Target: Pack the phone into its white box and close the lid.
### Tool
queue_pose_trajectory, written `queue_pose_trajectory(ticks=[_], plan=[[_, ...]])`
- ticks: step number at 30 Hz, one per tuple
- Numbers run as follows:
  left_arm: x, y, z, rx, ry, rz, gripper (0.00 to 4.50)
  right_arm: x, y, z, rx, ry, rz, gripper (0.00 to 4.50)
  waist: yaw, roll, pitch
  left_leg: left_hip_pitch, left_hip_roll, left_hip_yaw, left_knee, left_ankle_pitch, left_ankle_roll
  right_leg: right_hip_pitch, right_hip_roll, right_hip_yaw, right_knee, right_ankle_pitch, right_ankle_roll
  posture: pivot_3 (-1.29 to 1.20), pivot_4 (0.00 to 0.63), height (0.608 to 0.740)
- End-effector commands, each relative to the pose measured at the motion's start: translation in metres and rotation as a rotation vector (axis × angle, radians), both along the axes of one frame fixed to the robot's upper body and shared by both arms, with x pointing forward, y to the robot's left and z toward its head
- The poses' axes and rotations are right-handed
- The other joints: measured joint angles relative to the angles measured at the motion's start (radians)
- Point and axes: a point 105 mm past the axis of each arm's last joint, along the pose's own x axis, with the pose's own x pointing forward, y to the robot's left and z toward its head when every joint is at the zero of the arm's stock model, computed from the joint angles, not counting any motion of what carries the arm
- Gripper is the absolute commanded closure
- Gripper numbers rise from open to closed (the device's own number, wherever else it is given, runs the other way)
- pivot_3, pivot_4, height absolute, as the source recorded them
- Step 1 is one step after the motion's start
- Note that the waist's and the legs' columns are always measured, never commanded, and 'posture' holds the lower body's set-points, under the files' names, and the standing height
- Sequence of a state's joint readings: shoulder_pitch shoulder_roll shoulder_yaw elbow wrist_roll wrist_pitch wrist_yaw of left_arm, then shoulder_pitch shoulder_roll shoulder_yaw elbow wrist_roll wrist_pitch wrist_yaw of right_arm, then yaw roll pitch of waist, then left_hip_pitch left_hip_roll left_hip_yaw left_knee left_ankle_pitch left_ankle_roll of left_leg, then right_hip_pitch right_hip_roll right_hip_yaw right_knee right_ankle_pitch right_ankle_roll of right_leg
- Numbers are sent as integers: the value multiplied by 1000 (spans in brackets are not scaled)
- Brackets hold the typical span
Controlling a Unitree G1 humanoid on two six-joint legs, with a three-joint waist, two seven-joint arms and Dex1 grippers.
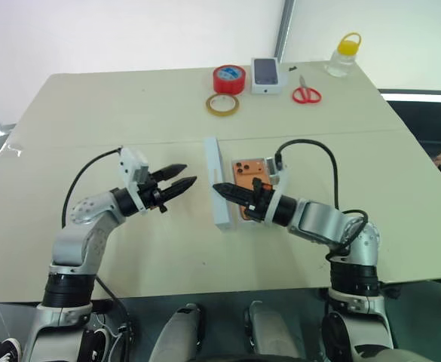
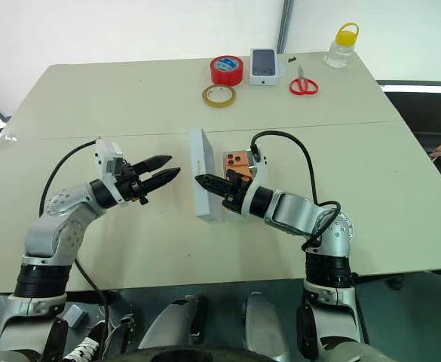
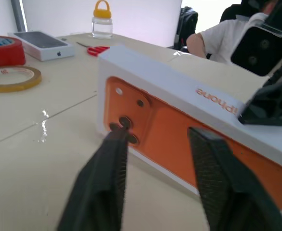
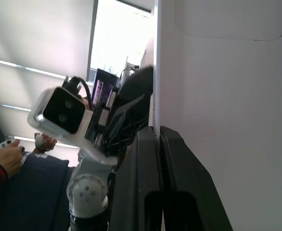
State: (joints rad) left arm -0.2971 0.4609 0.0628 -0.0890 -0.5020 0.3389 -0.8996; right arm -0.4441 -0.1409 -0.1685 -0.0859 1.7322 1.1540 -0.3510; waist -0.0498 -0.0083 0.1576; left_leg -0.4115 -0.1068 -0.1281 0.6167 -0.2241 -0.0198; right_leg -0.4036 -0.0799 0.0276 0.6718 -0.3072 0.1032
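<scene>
1. Here we judge the step to be the lid: the lid (image 1: pixel 218 183) is held up on its long edge above the worktop (image 1: pixel 92 113), its printed orange outer face turned toward our left hand (image 1: pixel 181 183).
2. The phone (image 1: pixel 249 172) lies flat just beyond the lid, on the right-hand side, lenses up. Its lower part is hidden by our right arm, and we cannot tell whether the white box sits under it.
3. Our right hand (image 1: pixel 222 189) has its fingers pressed together, holding the upright lid by its thin edge.
4. Our left hand is just beside the lid with its fingers apart and not touching it.
5. Next, we think, the lid must be caught between the left fingers by its edge, tipped over the phone and lowered squarely, with the right hand letting go once the left has hold of it.
</scene>
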Motion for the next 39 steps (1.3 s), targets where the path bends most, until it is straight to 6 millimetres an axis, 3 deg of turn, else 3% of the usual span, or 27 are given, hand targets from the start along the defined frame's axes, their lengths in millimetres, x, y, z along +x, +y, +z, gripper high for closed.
queue_pose_trajectory(ticks=[1, 7, 13, 17, 22, 29, 33, 36, 39], plan=[[-7, -10, -2, 25, -38, -22, 4459, 4, 0, 8, 20, -18, -7, 4500, 6, 0, 0, 0, 0, 0, 0, 0, 0, 0, 0, 0, -1, 0, 0, 0, 150, 740], [0, -36, -20, 36, -47, 4, 4459, 15, -7, -5, -56, 11, -47, 4500, 13, 0, 0, 0, 0, 0, 0, -1, 1, 2, -1, -1, -3, 0, 0, 0, 150, 740], [9, -51, -24, 18, -50, 19, 4459, 21, -8, -1, -45, -12, -59, 4500, 8, 0, 0, 1, 0, 0, 0, -1, 1, 3, 0, -1, -3, 0, 0, 0, 150, 740], [13, -56, -21, -6, -48, 14, 4500, 25, -17, -1, -75, -33, -91, 3156, 10, 0, 0, 1, 0, 0, 0, -1, 1, 3, 0, -1, -3, 0, 0, 0, 150, 740], [19, -66, -19, -16, -57, 6, 4500, 34, -44, 12, -211, -182, -120, 604, 12, 0, 0, 1, 0, 0, 0, -1, 1, 4, 0, -2, -4, 0, 0, 0, 150, 740], [24, -95, -16, -61, -58, -26, 4500, 51, -115, 28, -481, -359, -271, 604, 26, -1, 0, 1, 0, -1, 2, -2, 3, 6, 0, -3, -6, 0, 0, 0, 150, 740], [25, -108, -17, -74, -51, -48, 4500, 55, -137, 27, -608, -437, -315, 604, 32, -1, 1, 1, 0, 0, 3, -2, 3, 7, 0, -3, -6, 0, 0, 0, 150, 740], [26, -108, -15, -67, -59, -55, 4500, 50, -135, 22, -704, -532, -296, 1902, 34, -2, 1, 1, 0, 0, 4, -2, 3, 7, 0, -3, -6, 0, 1, 0, 150, 740], [28, -96, -14, -62, -51, -40, 4500, 51, -139, 13, -980, -743, -288, 3476, 35, -2, 1, 1, 0, 0, 5, -2, 3, 7, 0, -3, -6, 0, 1, 0, 150, 740]])
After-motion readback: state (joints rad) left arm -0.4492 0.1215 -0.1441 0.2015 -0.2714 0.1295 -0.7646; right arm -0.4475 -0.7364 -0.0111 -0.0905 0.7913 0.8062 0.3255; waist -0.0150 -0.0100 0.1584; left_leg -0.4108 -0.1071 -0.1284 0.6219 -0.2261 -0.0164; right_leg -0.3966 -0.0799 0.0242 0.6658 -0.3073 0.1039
